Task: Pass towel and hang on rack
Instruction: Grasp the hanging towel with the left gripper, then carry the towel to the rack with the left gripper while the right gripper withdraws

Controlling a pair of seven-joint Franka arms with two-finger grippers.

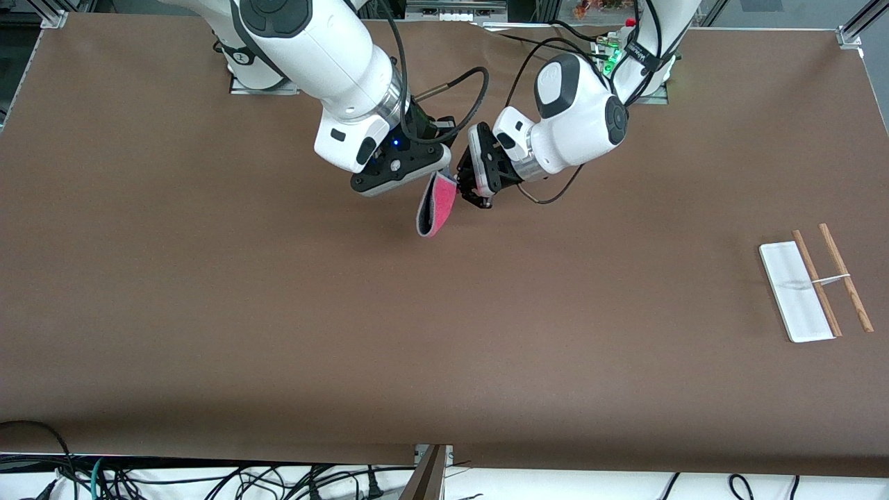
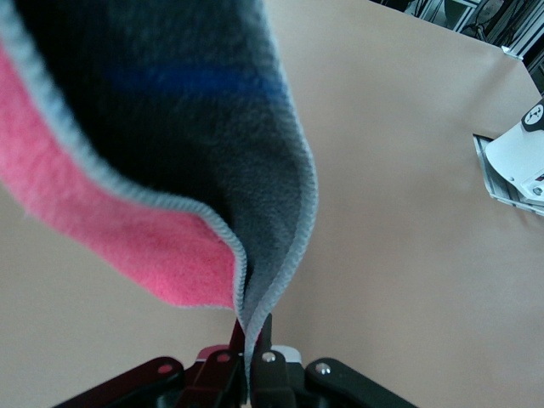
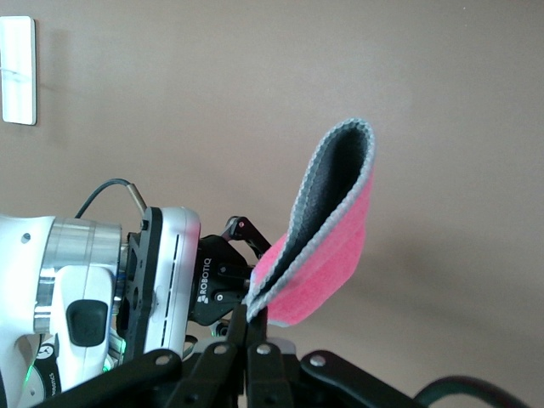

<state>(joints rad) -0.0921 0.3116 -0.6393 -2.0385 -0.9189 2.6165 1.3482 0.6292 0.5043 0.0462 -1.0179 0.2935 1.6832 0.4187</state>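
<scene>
The pink towel (image 1: 437,205) with grey trim hangs folded in a loop above the middle of the table. My right gripper (image 1: 432,162) is shut on its upper edge, and the right wrist view shows the fingers (image 3: 257,316) pinching the towel (image 3: 331,246) there. My left gripper (image 1: 464,186) is shut on the same edge from the other arm's end. In the left wrist view its fingers (image 2: 252,330) clamp the towel's (image 2: 136,246) grey-trimmed corner. The rack (image 1: 799,295) stands at the left arm's end of the table, with two wooden rods (image 1: 844,276) beside its white base.
The brown table (image 1: 444,333) stretches out under both arms. The rack's white base (image 3: 19,68) also shows in the right wrist view. Cables lie along the table's edge nearest the front camera (image 1: 208,479).
</scene>
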